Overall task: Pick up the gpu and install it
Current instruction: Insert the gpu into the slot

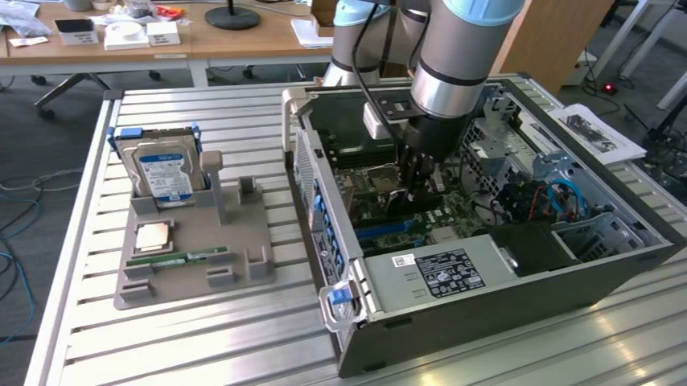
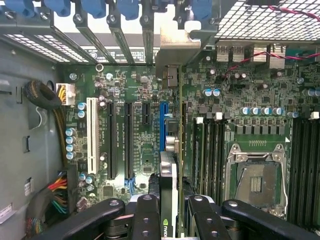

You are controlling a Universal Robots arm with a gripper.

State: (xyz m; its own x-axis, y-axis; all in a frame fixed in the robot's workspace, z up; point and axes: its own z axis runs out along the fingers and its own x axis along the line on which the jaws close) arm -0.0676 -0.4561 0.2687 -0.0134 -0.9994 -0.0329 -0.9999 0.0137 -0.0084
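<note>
Jaws clamp one gpu point(image 2: 169, 176) edge-on over one motherboard point(image 2: 142, 150) inside case point(image 1: 504, 301).

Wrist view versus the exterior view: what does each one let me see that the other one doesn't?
Wrist view: the gpu held edge-on in the gripper, close over the motherboard and its expansion slots. Exterior view: the robot arm, and the grey tray beside the computer case, carrying a hard drive and a RAM stick. Both: the open case's inside, with the gripper down in it.
</note>
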